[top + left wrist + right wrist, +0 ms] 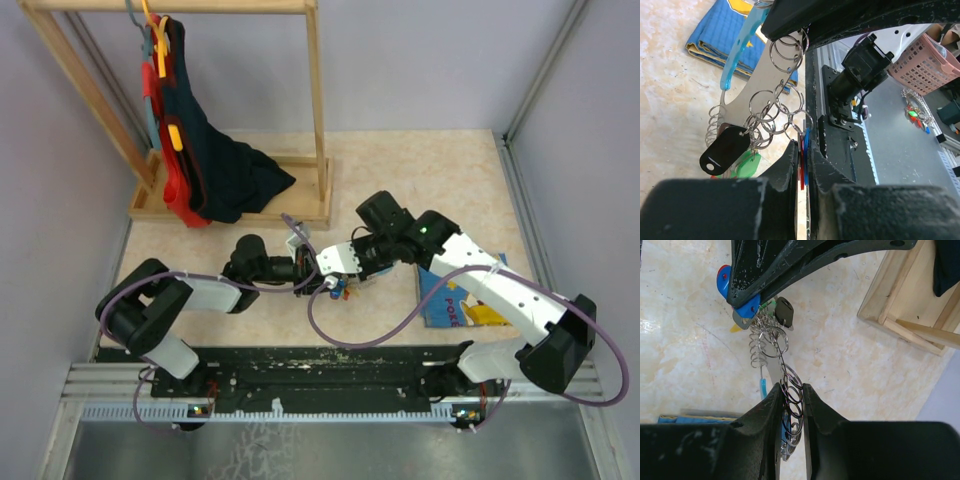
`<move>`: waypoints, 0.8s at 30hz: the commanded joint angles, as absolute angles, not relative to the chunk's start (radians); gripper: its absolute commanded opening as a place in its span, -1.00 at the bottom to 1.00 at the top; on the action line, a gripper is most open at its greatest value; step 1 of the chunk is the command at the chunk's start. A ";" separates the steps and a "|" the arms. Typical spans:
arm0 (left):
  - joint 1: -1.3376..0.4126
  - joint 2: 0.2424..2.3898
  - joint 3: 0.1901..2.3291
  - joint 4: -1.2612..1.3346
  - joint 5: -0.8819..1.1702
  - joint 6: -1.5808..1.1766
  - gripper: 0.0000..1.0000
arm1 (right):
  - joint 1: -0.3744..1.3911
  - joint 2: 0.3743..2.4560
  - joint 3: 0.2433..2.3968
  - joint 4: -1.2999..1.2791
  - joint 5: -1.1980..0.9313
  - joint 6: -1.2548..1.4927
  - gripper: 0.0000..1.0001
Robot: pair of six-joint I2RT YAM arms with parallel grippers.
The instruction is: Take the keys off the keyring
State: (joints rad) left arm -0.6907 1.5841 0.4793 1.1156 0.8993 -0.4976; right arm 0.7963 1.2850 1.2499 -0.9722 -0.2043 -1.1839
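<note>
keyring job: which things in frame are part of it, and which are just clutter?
Job: keys, one clamped in the left jaws; keyring, its rings pinched in the right jaws.
Clutter: blue folded cloth; wooden rack; clothes hanging on it; pink basket.
</note>
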 commanded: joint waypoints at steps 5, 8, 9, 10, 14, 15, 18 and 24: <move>-0.675 1.565 0.499 1.046 0.957 -0.469 -0.77 | 0.770 1.257 1.239 -0.908 -0.264 -1.180 -1.00; -0.674 1.578 0.503 1.044 0.969 -0.480 -0.73 | 0.770 1.261 1.231 -0.901 -0.272 -1.178 -1.00; -0.675 1.584 0.504 1.046 0.972 -0.483 -0.71 | 0.770 1.262 1.230 -0.901 -0.274 -1.177 -1.00; -0.675 1.590 0.505 1.050 0.973 -0.488 -0.70 | 0.770 1.263 1.229 -0.900 -0.277 -1.177 -1.00; -0.675 1.614 0.505 1.083 0.982 -0.510 -0.69 | 0.770 1.264 1.227 -0.900 -0.287 -1.175 -1.00; -0.675 1.618 0.505 1.089 0.984 -0.513 -0.66 | 0.770 1.264 1.226 -0.900 -0.289 -1.175 -1.00; -0.675 1.624 0.506 1.088 0.985 -0.515 -0.56 | 0.770 1.265 1.224 -0.899 -0.297 -1.175 -1.00; -0.675 1.644 0.511 1.089 0.994 -0.521 -0.54 | 0.770 1.273 1.222 -0.900 -0.310 -1.174 -1.00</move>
State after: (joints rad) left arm -0.6769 1.6218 0.4805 1.0618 0.9619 -0.5098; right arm 0.7818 1.2850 1.2152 -0.9531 -0.2749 -1.1809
